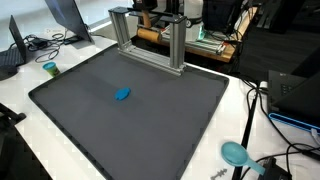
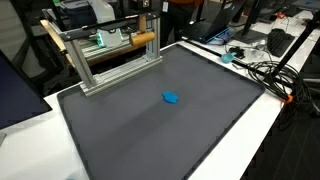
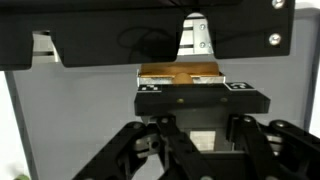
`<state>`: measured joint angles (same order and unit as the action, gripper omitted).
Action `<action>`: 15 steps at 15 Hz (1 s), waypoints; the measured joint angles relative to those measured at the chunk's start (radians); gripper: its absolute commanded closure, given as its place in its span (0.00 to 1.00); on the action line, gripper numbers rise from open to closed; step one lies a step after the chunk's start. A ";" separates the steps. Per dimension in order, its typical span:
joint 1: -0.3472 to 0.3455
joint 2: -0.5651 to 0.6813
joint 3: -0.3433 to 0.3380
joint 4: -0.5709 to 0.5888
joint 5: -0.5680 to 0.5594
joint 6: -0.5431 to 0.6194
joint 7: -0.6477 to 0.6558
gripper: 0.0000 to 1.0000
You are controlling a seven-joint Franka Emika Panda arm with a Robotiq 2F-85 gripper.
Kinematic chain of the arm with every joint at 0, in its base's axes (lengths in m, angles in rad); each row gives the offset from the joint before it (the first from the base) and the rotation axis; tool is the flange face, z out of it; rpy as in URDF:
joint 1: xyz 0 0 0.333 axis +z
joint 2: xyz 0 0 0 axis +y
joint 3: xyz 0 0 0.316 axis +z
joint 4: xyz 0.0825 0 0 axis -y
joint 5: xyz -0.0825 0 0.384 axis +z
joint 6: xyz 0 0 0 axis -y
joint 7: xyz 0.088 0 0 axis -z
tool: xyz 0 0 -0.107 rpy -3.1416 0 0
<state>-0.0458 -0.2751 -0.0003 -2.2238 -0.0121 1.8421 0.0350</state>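
In the wrist view my gripper (image 3: pixel 196 172) enters from the bottom edge. Its black linkages are drawn in towards each other, and the fingertips are in view. Held between them is a black block (image 3: pixel 200 98) with two printed markers, and a wooden piece (image 3: pixel 180 72) lies behind it. A small blue object (image 1: pixel 122 95) (image 2: pixel 171 98) lies alone on the dark grey mat (image 1: pixel 160 130) (image 2: pixel 190 135), far from the gripper. In the second exterior view the gripper is lost among dark shapes behind the metal frame.
An aluminium frame (image 1: pixel 150 38) (image 2: pixel 110 55) stands at the mat's back edge. A teal cup (image 1: pixel 50 68), a teal round thing (image 1: pixel 235 153), laptops and cables (image 2: pixel 255 65) lie on the white table around the mat.
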 measured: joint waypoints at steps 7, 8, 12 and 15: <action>0.015 -0.030 0.057 -0.047 -0.074 0.001 0.129 0.78; 0.019 -0.037 0.069 -0.061 -0.099 0.003 0.129 0.78; 0.044 -0.072 0.082 -0.125 -0.120 0.080 0.101 0.78; 0.046 -0.098 0.070 -0.171 -0.116 0.133 0.066 0.78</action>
<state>0.0001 -0.3734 0.0695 -2.3949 -0.1286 1.9754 0.1013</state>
